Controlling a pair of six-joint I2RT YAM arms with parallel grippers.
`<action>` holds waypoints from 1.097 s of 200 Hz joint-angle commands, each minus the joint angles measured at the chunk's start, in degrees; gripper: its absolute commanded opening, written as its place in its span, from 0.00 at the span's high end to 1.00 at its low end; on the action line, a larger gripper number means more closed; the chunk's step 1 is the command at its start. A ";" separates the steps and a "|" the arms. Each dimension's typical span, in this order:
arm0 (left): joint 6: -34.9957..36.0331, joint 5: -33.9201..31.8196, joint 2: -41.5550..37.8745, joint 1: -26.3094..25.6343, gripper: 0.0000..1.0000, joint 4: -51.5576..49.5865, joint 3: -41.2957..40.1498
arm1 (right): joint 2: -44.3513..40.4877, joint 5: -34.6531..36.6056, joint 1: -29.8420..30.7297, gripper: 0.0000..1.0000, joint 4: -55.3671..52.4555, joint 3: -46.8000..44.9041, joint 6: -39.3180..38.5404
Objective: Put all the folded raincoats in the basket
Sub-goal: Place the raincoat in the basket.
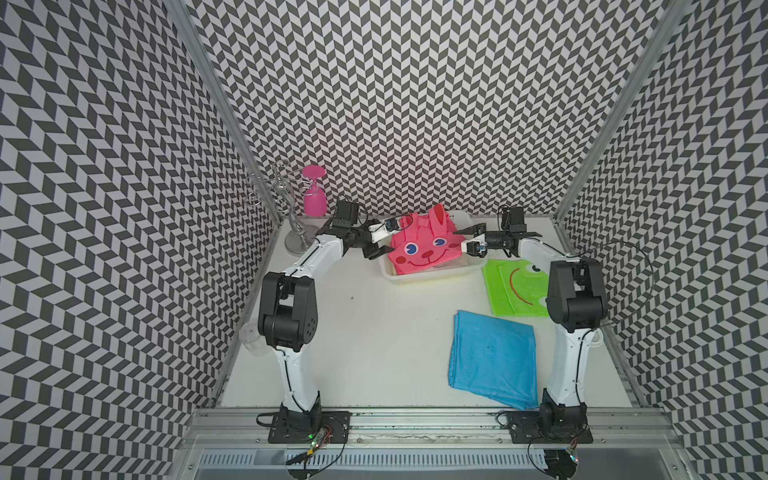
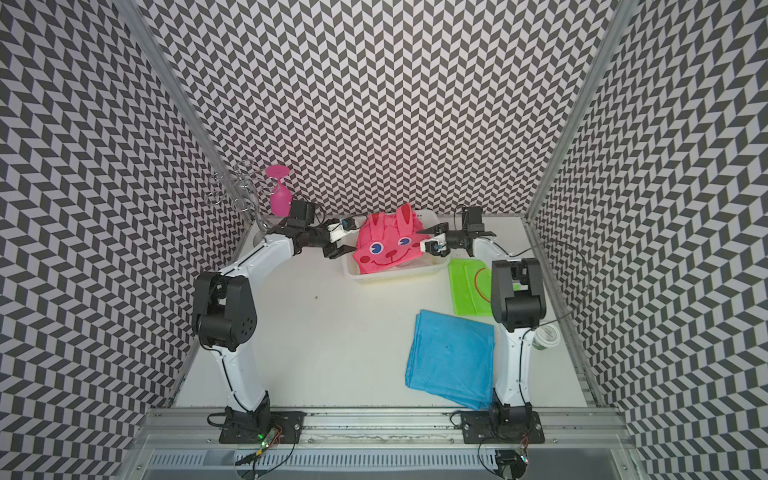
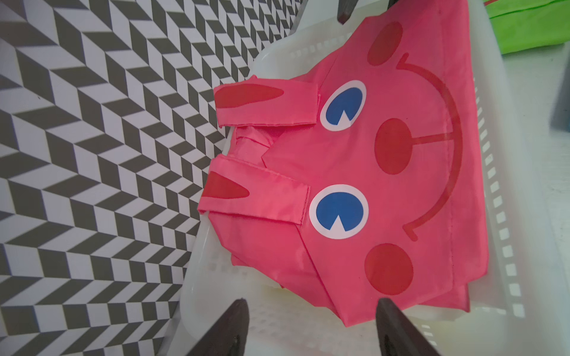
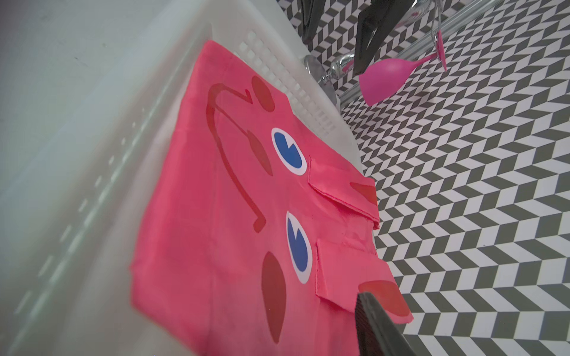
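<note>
Lying face up, the pink raincoat [image 1: 419, 249] sits in the basket [image 1: 432, 277] at the far middle of the table, its bunny ears sticking up over the far rim. The left gripper [image 1: 388, 239] hovers just left of the basket and the right gripper [image 1: 463, 240] over its right part. In both top views each has its jaws spread with nothing between them. The left wrist view shows both dark fingers [image 3: 228, 326] wide apart over the basket's left rim, clear of the cloth. The right wrist view shows only one finger [image 4: 376, 323], in front of an ear; whether it touches cannot be told. That view also catches the pink goblet [image 4: 385, 77], which hangs on the rack [image 1: 286, 199] at the far left. A green raincoat [image 1: 511, 291] lies right of the basket, with a blue one [image 1: 492, 357] nearer. A cup [image 2: 546, 334] beside the right arm shows clearly in one top view only.
</note>
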 commanded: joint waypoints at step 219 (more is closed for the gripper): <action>-24.45 -4.26 -5.88 -0.08 0.25 10.42 -10.55 | -3.74 46.64 20.02 1.00 -33.18 17.34 86.83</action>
